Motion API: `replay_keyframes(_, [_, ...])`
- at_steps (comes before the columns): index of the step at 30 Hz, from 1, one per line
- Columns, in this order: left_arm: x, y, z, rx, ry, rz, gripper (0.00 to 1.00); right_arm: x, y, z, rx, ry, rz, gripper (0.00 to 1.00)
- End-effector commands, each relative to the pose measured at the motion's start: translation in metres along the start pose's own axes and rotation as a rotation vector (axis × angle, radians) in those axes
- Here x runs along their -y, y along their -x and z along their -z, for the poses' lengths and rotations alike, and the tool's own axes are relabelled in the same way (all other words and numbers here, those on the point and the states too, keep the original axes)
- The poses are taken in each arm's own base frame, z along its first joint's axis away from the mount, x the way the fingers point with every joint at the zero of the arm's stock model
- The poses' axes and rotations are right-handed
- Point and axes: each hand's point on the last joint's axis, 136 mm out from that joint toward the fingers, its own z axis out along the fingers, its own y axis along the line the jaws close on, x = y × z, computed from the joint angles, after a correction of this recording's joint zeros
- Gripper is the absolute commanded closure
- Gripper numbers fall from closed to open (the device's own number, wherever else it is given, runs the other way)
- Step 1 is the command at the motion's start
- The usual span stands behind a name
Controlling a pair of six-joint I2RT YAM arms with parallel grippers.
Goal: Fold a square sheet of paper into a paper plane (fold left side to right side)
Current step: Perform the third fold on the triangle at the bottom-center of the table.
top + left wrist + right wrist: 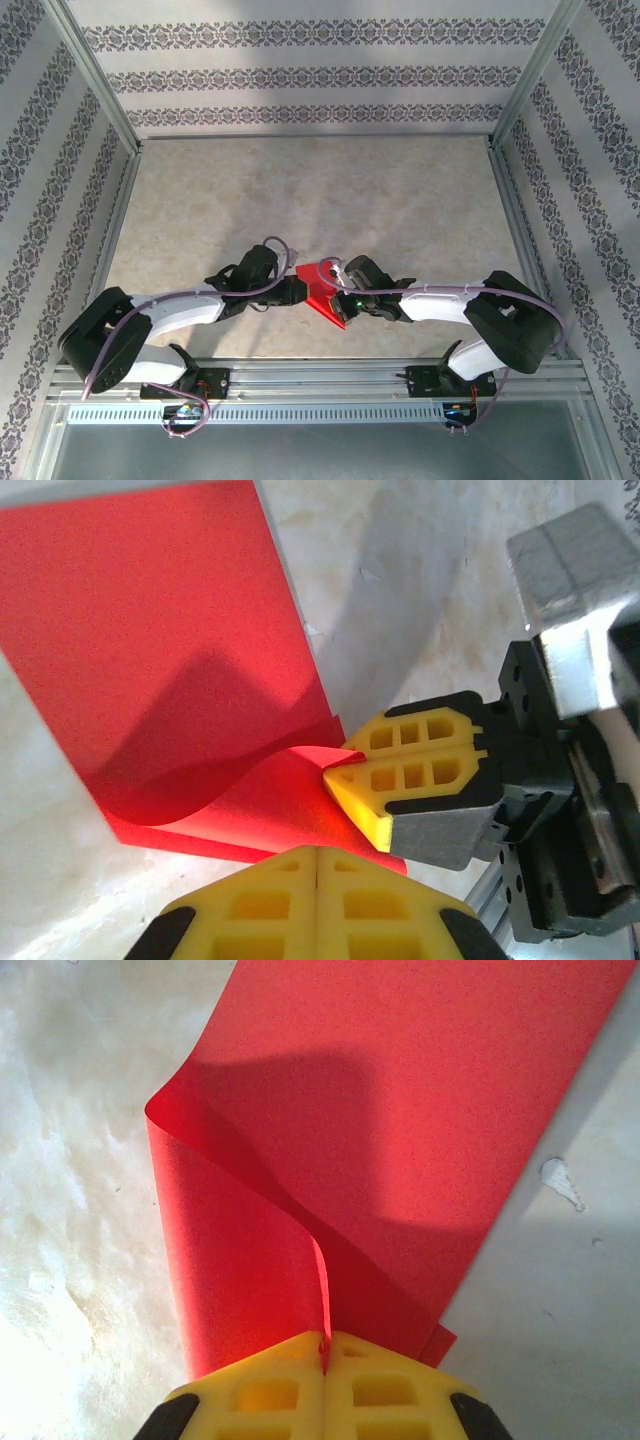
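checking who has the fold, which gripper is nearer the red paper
Right. The right gripper is shut on the red paper, pinching its curled-up layer. The left gripper is shut with its tips at the paper's edge; whether it grips is unclear.

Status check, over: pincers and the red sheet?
Right pincer shut on curled-over flap of red sheet. Left pincer shut, tips at sheet's edge. Fold uncreased. Pincers crowded close together.

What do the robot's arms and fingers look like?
The left arm and right arm are white tubes with chunky black joints. A thin lilac cable runs along each. The fingers are bright yellow blocks with little square holes.
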Motion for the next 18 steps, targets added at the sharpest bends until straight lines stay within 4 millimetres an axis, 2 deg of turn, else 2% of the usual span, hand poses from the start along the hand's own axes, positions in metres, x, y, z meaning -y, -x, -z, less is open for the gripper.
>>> replay_keyframes(1, [0.019, 0.007, -0.011, 0.016, -0.066, -0.011, 0.93, 0.008, -0.018, -0.004, -0.07, -0.021, -0.026, 0.97])
replay_keyframes(6, [0.014, 0.003, -0.027, -0.002, -0.058, 0.012, 0.93, 0.007, -0.019, -0.005, -0.076, -0.02, -0.027, 0.96])
replay_keyframes(18, [-0.003, -0.004, -0.047, -0.027, -0.034, 0.051, 0.94, 0.009, -0.021, -0.005, -0.08, -0.027, -0.029, 0.96])
